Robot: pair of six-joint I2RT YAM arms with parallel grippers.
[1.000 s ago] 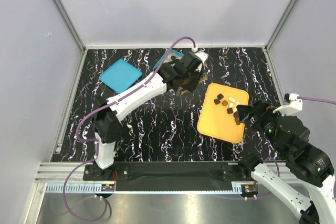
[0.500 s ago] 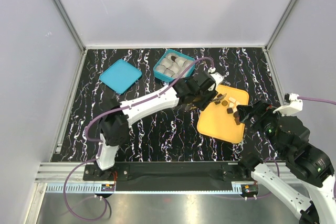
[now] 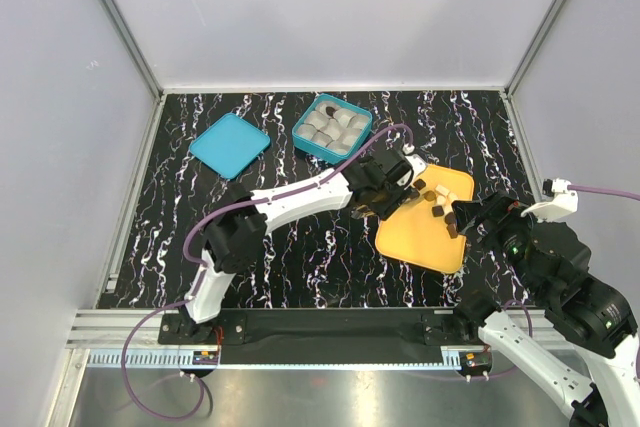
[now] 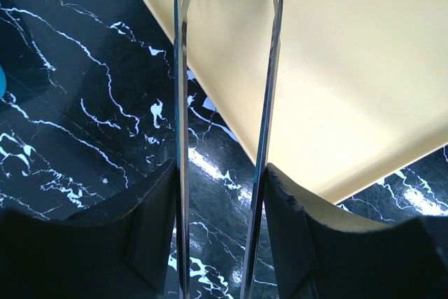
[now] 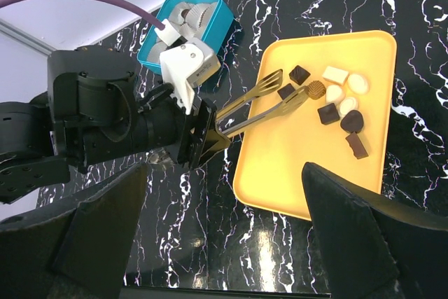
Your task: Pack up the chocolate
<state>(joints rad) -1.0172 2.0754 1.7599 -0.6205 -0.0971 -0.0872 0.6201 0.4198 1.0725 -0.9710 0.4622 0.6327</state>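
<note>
**1. Chocolate.** The chocolate (image 5: 327, 113) comprised ten bite-size pieces lying loose on the far part of the yellow tray (image 5: 301, 169). Six were brown: three dark squares, one dark dome, one dark short bar and one lighter round piece with a textured top. Four were pale cream: one block and three rounded pieces. The pieces lay close together, several touching.

**2. Left gripper.** The left gripper (image 4: 220, 173) was clamped on a pair of golden tongs (image 5: 271, 79), one finger against the outer face of each arm. The tong arms stood apart and reached over the tray's left edge. One dark square lay on the tray between the arms near their tips. Contact with it could not be determined. The textured round piece sat at the tip of one arm.

**3. Right gripper.** The right gripper (image 5: 224, 171) hung near the tray's right side, fingers spread wide with nothing between them.

**4. Surroundings.** A teal box (image 3: 316, 148) filled with grey paper cups (image 3: 335, 127) stood beyond the tray. A teal lid (image 3: 230, 144) lay well to its left. Everything rested on a black table (image 3: 330, 257) with white veining.
</note>
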